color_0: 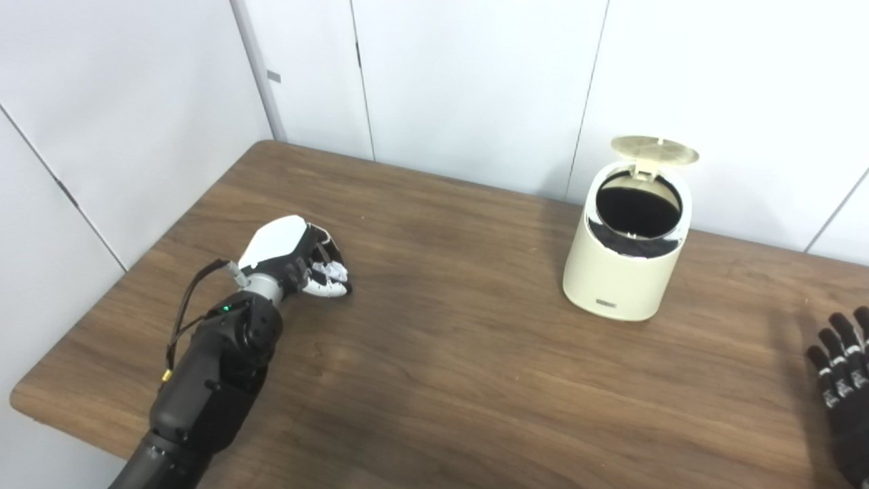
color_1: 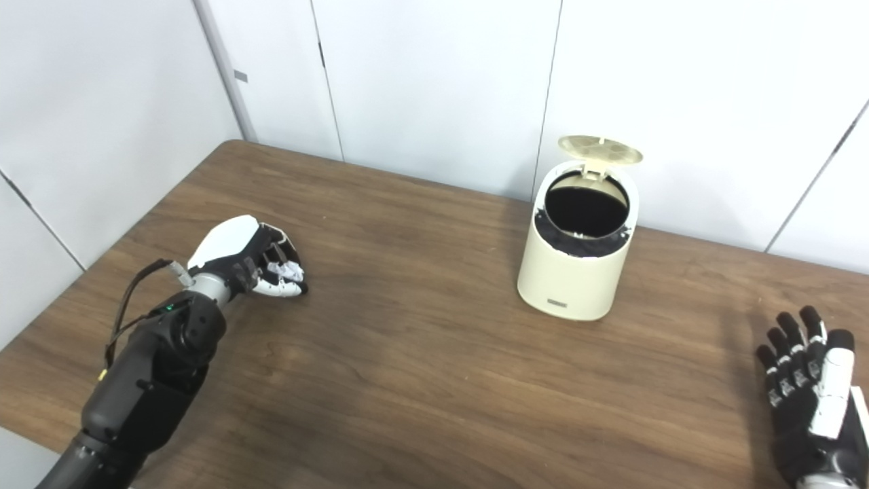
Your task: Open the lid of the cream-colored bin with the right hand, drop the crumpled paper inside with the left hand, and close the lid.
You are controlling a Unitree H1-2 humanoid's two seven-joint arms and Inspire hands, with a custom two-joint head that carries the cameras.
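The cream-colored bin (color_0: 624, 278) stands upright at the back right of the table, its round lid (color_0: 654, 149) flipped up and its dark inside showing. At the left of the table, my left hand (color_0: 299, 261) is shut on the crumpled white paper (color_0: 327, 273), which shows between the fingers just above the tabletop. My right hand (color_1: 808, 394) is at the table's front right, open with fingers spread and nothing in it, well away from the bin.
The brown wooden table (color_0: 441, 367) is backed by white wall panels (color_0: 461, 81). The table's left edge runs close to my left arm.
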